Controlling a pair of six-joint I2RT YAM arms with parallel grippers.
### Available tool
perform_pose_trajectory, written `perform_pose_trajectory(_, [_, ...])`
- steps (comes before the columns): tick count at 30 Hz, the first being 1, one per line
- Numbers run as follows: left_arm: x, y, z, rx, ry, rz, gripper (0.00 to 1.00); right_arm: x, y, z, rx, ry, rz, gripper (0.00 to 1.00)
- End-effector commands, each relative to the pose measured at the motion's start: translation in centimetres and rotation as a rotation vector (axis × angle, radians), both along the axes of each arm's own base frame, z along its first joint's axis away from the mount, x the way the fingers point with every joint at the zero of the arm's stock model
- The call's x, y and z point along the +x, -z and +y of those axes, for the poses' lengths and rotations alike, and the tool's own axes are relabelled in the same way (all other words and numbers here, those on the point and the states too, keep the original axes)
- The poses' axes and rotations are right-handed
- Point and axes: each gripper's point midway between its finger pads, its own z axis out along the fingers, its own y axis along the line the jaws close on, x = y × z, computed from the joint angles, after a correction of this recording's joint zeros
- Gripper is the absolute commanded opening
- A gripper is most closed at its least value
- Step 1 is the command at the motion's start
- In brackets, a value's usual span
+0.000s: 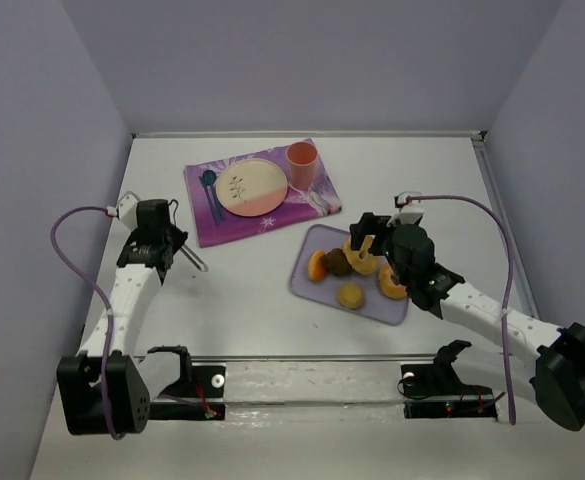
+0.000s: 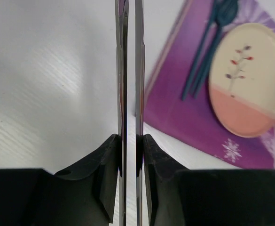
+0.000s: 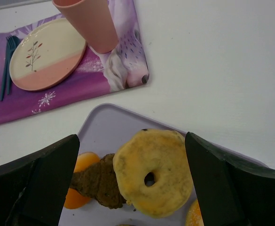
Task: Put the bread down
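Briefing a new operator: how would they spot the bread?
Find the lilac tray right of the purple placemat. The bread sits at its near edge: a small, smooth golden bun with no hole, unlike the ring pastries and dark ball behind it.

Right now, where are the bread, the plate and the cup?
bread (image 1: 350, 295), top view, middle of its dome.
plate (image 1: 262, 178), top view, bare cream face.
cup (image 1: 303, 175), top view, outer wall.
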Motion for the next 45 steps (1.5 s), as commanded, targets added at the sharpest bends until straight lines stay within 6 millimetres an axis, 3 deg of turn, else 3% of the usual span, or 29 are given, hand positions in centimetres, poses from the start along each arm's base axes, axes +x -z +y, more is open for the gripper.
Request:
perform_pose_trajectory(1, [0.7,-6.4,-4.9,-0.071,0.226,-0.211,0.36,0.0,-2.4,0.0,0.065,0.003,-0.057,1.0])
perform_pose_trajectory(4, [-0.1,-9.5,-8.7,-0.101,0.402,-0.304,0.38,-0.2,-3.0,-0.2,0.077,0.005,-0.07,1.0])
perform_pose_trajectory(7, [-2.5,-12.1,-15.3,-0.141,0.681,-0.367,0.39,-0.5,-3.3,-0.4,0.085,0.004,-0.075,1.0])
perform_pose_trajectory(9, [-4.1,-13.3,-18.1,-0.168,0.81,-0.398,0.39,-0.6,-3.4,-0.5,0.083,0.007,-0.076,1.0])
perform_pose_trajectory(13, [-8.2,-13.7,-23.7,-0.214,1.039,-0.39,0.42,-0.9,-4.1,-1.0,0.092,0.021,-0.085,1.0])
perform_pose_trajectory(18, [-12.0,-12.0,-27.7,-0.245,1.208,-0.286,0.47,-1.5,-4.3,-1.6,0.098,0.032,-0.084,1.0])
perform_pose_trajectory(21, [-14.5,-10.4,-29.3,-0.215,1.282,-0.18,0.48,-1.8,-4.5,-1.8,0.104,0.032,-0.085,1.0])
perform_pose_trajectory(25, [-16.6,-10.4,-30.3,-0.195,1.327,-0.112,0.47,-2.0,-4.4,-1.9,0.107,0.034,-0.079,1.0])
perform_pose_trajectory(27, [-17.0,-10.9,-30.4,-0.189,1.33,-0.111,0.48,-2.0,-4.4,-1.9,0.107,0.035,-0.078,1.0])
perform_pose_trajectory(36, [-20.0,-9.3,-31.8,-0.136,1.42,0.004,0.54,-2.0,-4.3,-1.9,0.099,0.033,-0.074,1.0])
perform_pose_trajectory(45, [-19.4,-7.9,-33.1,-0.003,1.426,0.062,0.59,-2.4,-4.6,-2.4,0.102,0.041,-0.088,1.0])
